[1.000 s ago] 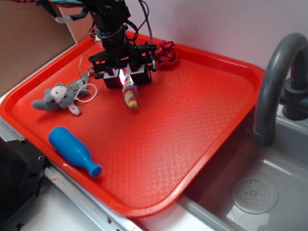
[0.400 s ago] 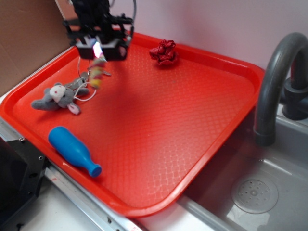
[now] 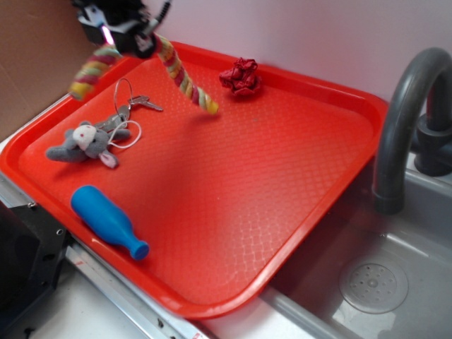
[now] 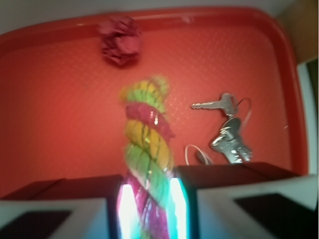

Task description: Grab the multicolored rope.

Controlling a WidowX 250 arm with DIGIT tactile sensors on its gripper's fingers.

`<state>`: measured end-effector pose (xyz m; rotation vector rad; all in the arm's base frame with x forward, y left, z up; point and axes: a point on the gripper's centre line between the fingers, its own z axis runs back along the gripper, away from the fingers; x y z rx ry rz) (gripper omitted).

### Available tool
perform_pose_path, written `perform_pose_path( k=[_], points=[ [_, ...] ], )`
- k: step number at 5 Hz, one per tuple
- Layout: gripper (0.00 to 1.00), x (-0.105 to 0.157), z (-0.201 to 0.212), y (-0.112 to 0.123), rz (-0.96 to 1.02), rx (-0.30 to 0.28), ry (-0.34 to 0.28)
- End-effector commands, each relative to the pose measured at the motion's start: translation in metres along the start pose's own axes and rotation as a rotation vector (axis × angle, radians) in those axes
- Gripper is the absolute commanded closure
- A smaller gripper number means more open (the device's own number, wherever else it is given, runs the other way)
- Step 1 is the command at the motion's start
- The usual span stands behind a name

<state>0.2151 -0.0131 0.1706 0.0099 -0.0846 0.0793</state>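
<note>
The multicolored rope (image 3: 185, 78) hangs in the air above the back left of the red tray (image 3: 296, 212), swinging and blurred. Its pink, yellow and green twists (image 4: 145, 134) run out from between my fingers in the wrist view. My gripper (image 3: 116, 32) sits at the top left of the exterior view, raised well above the tray, shut on the rope. In the wrist view the gripper (image 4: 149, 204) pinches the rope between its two glowing pads.
A grey plush mouse (image 3: 83, 143) with a keyring and keys (image 3: 131, 106) lies at the tray's left. A blue bottle (image 3: 108, 221) lies near the front left edge. A dark red fabric ball (image 3: 241, 76) sits at the back. A sink with a grey faucet (image 3: 402, 120) stands to the right.
My gripper has closed on the rope, lifted it off the tray and carried it up and to the left. The rope now swings free in the air.
</note>
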Motion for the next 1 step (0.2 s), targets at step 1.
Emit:
perform_pose_path(
  k=[1],
  points=[
    [1.00, -0.0003, 0.0348, 0.0090, 0.006, -0.032, -0.058]
  ],
)
